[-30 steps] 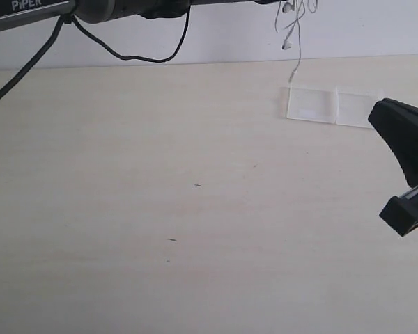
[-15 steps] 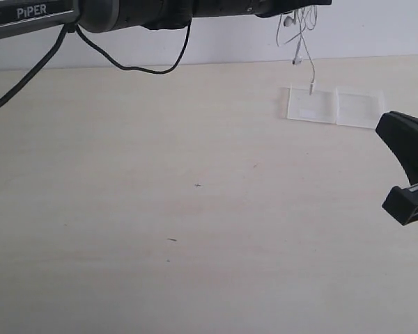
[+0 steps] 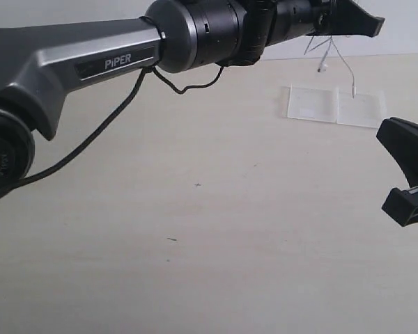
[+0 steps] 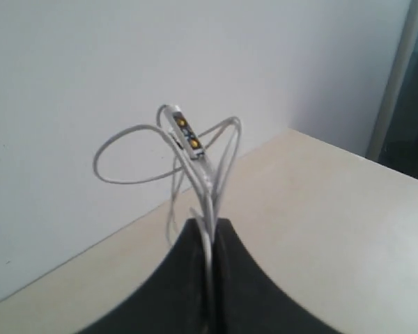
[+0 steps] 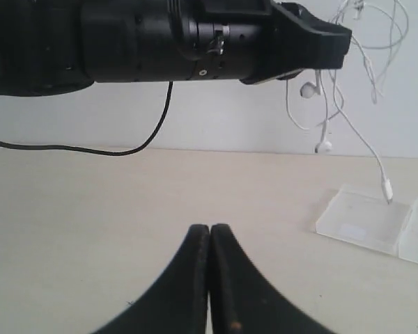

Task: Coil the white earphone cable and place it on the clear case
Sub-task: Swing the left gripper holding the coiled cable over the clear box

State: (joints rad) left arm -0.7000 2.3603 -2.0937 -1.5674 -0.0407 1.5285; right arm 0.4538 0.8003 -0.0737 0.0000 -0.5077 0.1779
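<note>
The left gripper [image 4: 210,233] is reaching across to the upper right of the exterior view, its jaws closed tight on a bunch of strands of the earphone cable [image 4: 218,161]. The right gripper [image 5: 210,236] is sitting at the right edge of that view, high over the surface [image 3: 195,209], jaws pressed together and holding nothing. The earphone cable is hanging wholly in the air from the left gripper. Loose uneven loops are sticking out beyond the jaws with the inline remote [image 4: 187,133] on top, while the two earbuds [image 5: 308,89] and the plug [image 3: 353,90] are dangling below. The plug is hovering at the far edge of the clear case [image 3: 313,104], which is lying flat on the surface at the right; I cannot tell whether it is touching. Judgement: the wire is behaving as very light and limp with a little spring, so the loops are likely wanting to open out once let go. It is thin and smooth, so a single strand is liable to slip through the jaws, and pinching the gathered bundle where the strands cross is looking like the best hold. The remote and earbuds are adding small weights that are pulling the free ends down and letting them swing. The case is looking light and slick, so it is likely to slide if the wire drags on it.
</note>
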